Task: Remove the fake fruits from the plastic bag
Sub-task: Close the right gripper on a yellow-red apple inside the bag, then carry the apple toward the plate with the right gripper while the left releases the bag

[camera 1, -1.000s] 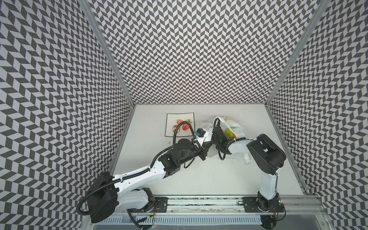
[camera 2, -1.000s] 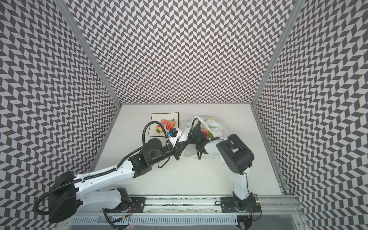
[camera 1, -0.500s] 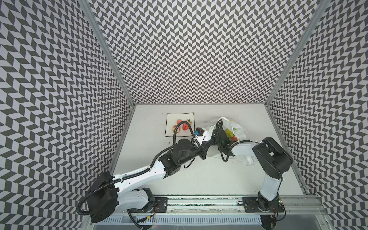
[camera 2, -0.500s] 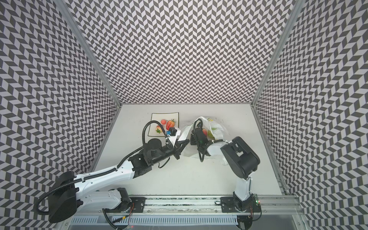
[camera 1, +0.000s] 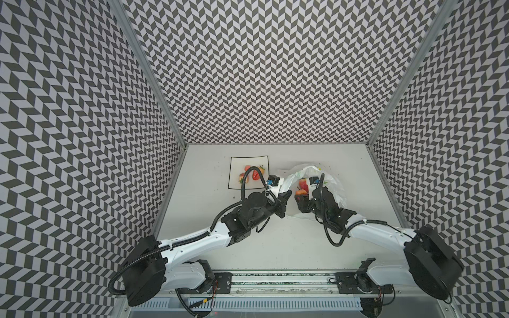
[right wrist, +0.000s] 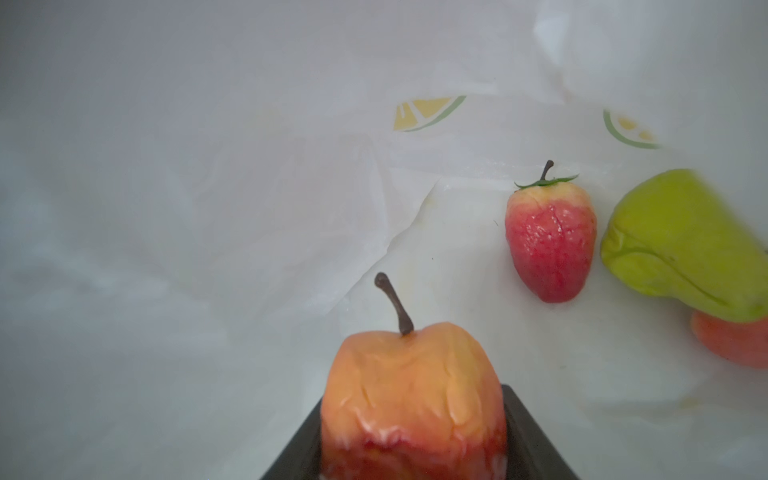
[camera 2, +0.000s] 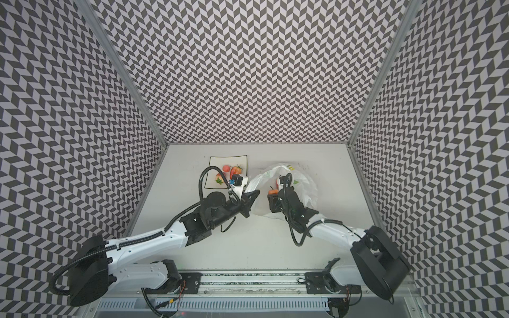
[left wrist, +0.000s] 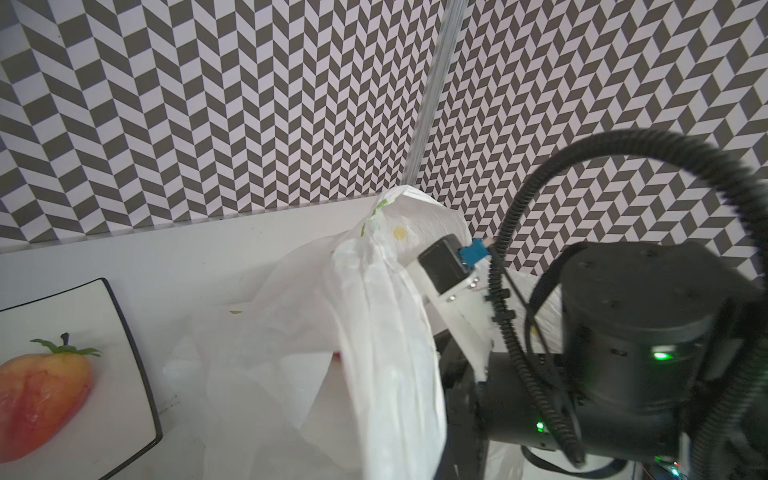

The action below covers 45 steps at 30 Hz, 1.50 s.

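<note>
Crinkly white film of the plastic bag (camera 1: 329,179) is pinched at its rim by the left claw (camera 1: 285,194), which is clenched and holds the mouth up off the table (camera 1: 289,247). Inside, the right claw (camera 2: 272,201) grips a stemmed orange-red fruit (right wrist: 411,390). Several fake fruits (camera 1: 254,174) already sit on the plate (camera 1: 237,162) (three or four, partly behind a cable). A strawberry (right wrist: 550,245), the green pear (right wrist: 681,249) and another orange piece (right wrist: 731,345) lie in the bag, so I judge roughly half the job is left.
</note>
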Motion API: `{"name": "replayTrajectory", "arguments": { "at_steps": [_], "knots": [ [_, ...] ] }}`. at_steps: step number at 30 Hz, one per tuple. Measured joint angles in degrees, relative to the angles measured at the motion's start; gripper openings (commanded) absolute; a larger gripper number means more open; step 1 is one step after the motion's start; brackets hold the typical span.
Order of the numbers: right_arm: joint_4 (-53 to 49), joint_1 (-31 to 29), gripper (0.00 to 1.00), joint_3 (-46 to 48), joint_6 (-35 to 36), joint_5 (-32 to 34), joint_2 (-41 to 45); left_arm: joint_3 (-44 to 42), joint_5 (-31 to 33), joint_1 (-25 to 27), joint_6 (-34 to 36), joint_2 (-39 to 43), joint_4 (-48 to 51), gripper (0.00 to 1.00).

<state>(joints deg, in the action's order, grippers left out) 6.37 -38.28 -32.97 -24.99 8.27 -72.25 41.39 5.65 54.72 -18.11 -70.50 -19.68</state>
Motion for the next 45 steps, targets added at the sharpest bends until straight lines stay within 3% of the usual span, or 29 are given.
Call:
{"name": "replayTrajectory", "arguments": {
  "at_steps": [3,12,18,22,25,30,37,42,45],
  "knots": [
    [-4.46,-0.24,0.39,2.10,-0.87,-1.33,7.74,0.00,0.59,0.00,-0.22,-0.85,0.11,0.00],
    [-20.15,-0.57,0.39,2.25,-5.11,-1.27,28.61,0.00,0.31,0.00,-0.98,-1.77,0.92,0.15],
    [-32.61,-0.57,0.39,-6.69,-6.16,0.28,32.98,0.00,-0.98,0.00,-1.05,-1.75,1.60,0.36],
    [-37.77,-0.57,0.39,-13.86,-6.27,2.03,34.38,0.00,-1.92,0.00,-0.70,-1.44,1.99,0.56],
    [-39.06,-0.57,0.39,-17.92,-5.86,3.02,34.45,-0.02,-2.43,0.00,-0.76,-0.46,2.32,0.67],
    [-38.58,-0.57,0.39,-23.54,-3.45,3.04,33.05,-0.07,-3.91,0.00,-0.13,2.71,2.69,0.76],
    [-30.93,-0.57,0.39,-29.20,0.94,-1.05,23.85,-1.38,-5.29,0.00,1.07,10.45,4.42,0.89],
    [-25.20,-0.57,0.39,-34.84,3.80,-4.81,12.13,-2.51,0.02,-0.74,0.04,18.80,8.37,0.95],
    [-23.17,-0.59,0.39,-37.81,4.70,-6.95,5.35,-3.19,5.40,-4.37,-3.19,24.68,11.50,0.95]
  ]
}}
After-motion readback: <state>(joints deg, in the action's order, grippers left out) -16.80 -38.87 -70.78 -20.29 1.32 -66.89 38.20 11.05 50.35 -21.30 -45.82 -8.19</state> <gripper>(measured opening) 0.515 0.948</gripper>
